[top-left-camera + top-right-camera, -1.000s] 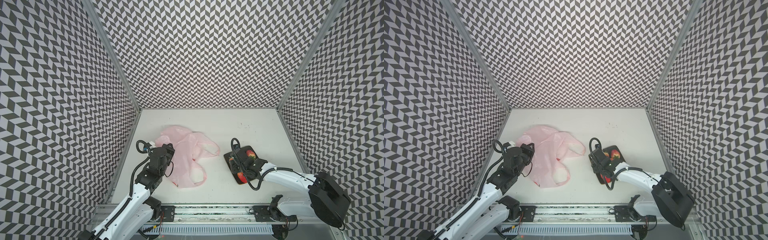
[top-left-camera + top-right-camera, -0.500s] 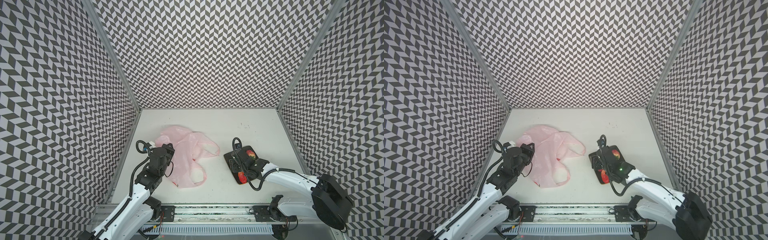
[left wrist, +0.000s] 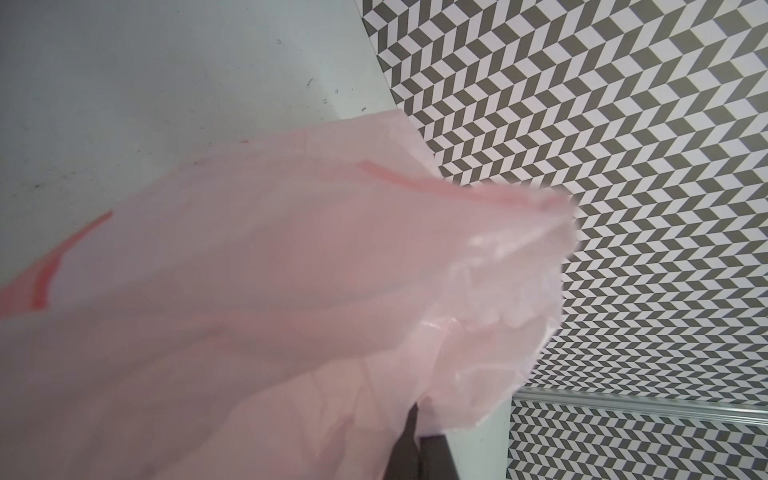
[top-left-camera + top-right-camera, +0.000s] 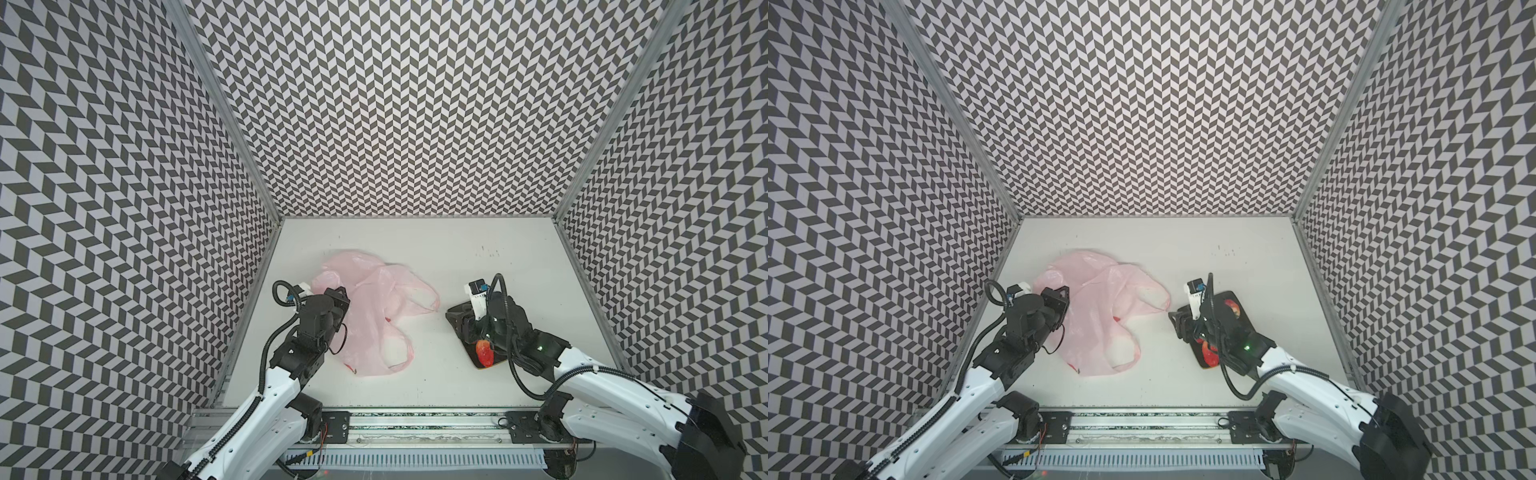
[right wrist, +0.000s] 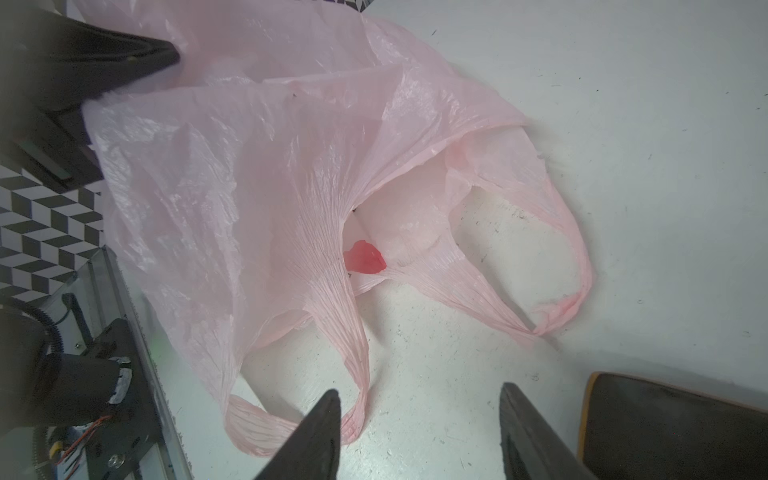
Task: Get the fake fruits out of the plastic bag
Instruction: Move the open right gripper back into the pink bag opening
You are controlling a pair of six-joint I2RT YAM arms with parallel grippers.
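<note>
Starting nearest the front rail: got the right hand (image 5: 419, 432) over the bench (image 4: 436, 386), fingers (image 5: 320, 436) spread well apart with only bench showing between them. Still moving just off the left edge of a dark board (image 5: 665, 428), pointing toward the bag.

On that board, can make out some of the fake fruits (image 4: 1207, 352): a red strawberry (image 4: 484, 352) near the front end in both top views, plus an apple (image 4: 1232, 308) toward the far end in a top view. Rest of the board tucked under the right arm, so no idea about any others.

Over to the left and a bit further back, got the left hand (image 4: 340, 292) clamped shut on the plastic bag (image 4: 374, 320), pinching the bag's left edge and tenting it up off the bench. Rest of the pale-pink bag slumped flat, one loop handle trailing toward the front, another toward the right, near the board but not touching. Can spot a red patch (image 5: 365, 257) at the bag's mouth in the right wrist view; can't tell whether print or fruit.

Beyond all that, just bench running back to the zigzag-patterned walls (image 4: 415, 104).
</note>
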